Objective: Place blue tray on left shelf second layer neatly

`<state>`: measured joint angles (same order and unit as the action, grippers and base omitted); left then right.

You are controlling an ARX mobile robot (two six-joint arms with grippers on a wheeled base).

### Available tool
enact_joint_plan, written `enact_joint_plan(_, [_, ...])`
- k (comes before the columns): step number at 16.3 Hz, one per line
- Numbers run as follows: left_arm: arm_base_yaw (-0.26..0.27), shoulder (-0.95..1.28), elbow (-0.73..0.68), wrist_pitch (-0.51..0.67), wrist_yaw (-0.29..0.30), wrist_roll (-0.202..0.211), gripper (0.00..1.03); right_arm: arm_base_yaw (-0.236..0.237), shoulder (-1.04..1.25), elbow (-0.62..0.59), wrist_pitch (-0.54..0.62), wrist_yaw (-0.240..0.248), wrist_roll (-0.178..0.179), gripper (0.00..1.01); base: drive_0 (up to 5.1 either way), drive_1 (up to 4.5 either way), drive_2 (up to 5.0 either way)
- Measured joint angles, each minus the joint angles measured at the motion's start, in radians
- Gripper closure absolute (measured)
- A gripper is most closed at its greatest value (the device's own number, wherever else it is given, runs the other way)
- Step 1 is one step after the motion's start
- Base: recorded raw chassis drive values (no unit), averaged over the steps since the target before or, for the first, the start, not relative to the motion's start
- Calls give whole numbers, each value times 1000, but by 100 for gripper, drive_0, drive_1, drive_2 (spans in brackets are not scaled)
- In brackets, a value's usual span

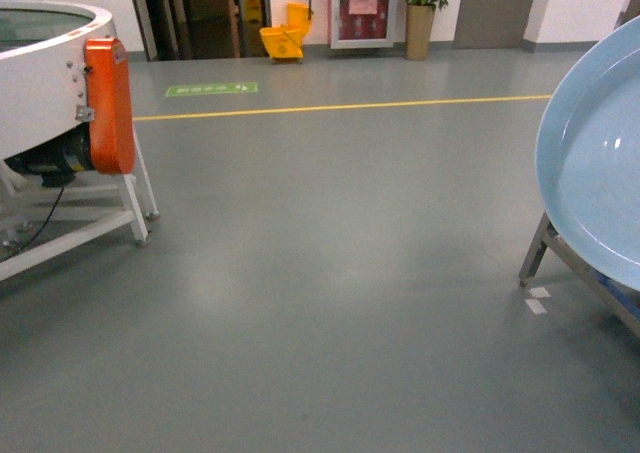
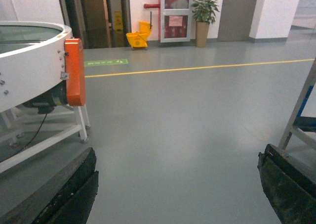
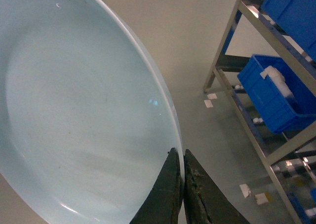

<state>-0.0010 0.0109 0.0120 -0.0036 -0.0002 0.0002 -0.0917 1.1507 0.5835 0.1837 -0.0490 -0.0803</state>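
Observation:
The blue tray [image 1: 600, 173] is a pale blue round dish held up on edge at the right of the head view, its hollow side facing left. It fills the left of the right wrist view [image 3: 84, 110]. My right gripper [image 3: 180, 154] is shut on the tray's rim, one finger on each face. My left gripper [image 2: 177, 155] is open over bare floor with nothing between its dark fingers [image 2: 74, 189]. A steel rack [image 3: 232, 41] stands just right of the tray, its leg [image 1: 540, 253] showing under it. I cannot tell whether it is the left shelf.
Dark blue crates [image 3: 274, 95] sit on the rack's tiers. A white round turntable [image 1: 50, 73] with an orange cover [image 1: 110, 103] stands on a white frame at the left. A yellow floor line [image 1: 340, 106], a yellow mop bucket [image 1: 285, 35] and a potted plant [image 1: 422, 13] lie far ahead.

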Motion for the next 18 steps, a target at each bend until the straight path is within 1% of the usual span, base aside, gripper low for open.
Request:
enact_joint_plan(1, [0,0,0,0,0,0,5,0,0,0,0,0,0,99,252,-207,-507])
enact_joint_plan(18, [0,0,0,-2,0,0,5,0,0,0,-3,-3,0,99,-153,-153,-153])
